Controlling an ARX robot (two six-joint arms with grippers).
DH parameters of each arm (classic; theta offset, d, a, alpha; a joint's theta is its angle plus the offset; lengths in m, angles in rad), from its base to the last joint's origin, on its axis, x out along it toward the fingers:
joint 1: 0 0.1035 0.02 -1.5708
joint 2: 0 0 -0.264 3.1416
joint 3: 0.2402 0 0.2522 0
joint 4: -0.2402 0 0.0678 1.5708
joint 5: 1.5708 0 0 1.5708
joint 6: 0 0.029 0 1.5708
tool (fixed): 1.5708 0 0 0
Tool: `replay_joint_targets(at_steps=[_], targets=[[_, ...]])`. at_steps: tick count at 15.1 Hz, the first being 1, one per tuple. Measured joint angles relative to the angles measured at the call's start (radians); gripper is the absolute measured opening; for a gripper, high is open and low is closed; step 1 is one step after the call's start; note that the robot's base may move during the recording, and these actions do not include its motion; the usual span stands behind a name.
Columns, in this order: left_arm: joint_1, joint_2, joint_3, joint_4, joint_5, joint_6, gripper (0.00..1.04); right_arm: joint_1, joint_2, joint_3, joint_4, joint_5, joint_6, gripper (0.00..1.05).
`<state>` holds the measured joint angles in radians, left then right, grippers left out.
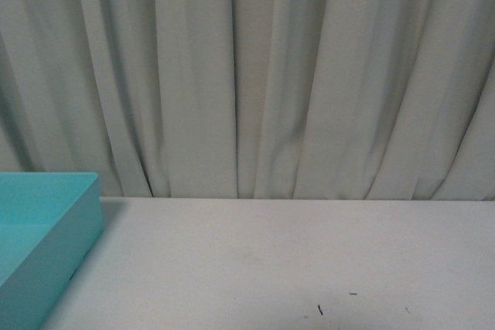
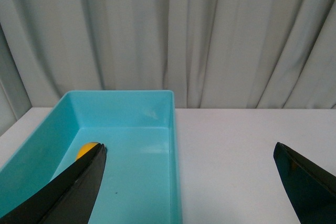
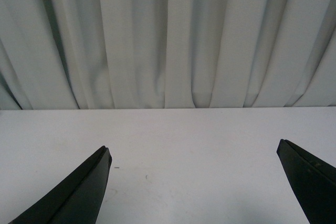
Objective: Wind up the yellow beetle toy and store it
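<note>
A small patch of the yellow beetle toy (image 2: 86,149) shows inside the turquoise box (image 2: 171,129), mostly hidden behind one black finger (image 2: 79,182) of my left gripper (image 2: 190,150). That gripper is open, its fingers wide apart over the box's near end and the white table beside it, holding nothing. My right gripper (image 3: 193,150) is open too, above bare white table, with nothing between its fingers. In the front view neither gripper shows, and the toy is out of sight there.
The turquoise box (image 1: 69,222) sits at the left of the white table (image 1: 271,260). A grey pleated curtain (image 1: 247,75) hangs along the table's far edge. A few small dark specks (image 1: 320,310) mark the table near the front.
</note>
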<state>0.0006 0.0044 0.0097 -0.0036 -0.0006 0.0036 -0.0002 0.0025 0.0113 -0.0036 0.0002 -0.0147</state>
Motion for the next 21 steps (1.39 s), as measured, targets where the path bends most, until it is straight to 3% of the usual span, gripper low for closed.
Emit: replay_joint_targets(at_steps=[21], targets=[[0.0, 0.0, 0.0, 0.0, 0.0, 0.0, 0.98, 0.0, 0.0, 0.0, 0.0, 0.0, 0.0, 0.98]])
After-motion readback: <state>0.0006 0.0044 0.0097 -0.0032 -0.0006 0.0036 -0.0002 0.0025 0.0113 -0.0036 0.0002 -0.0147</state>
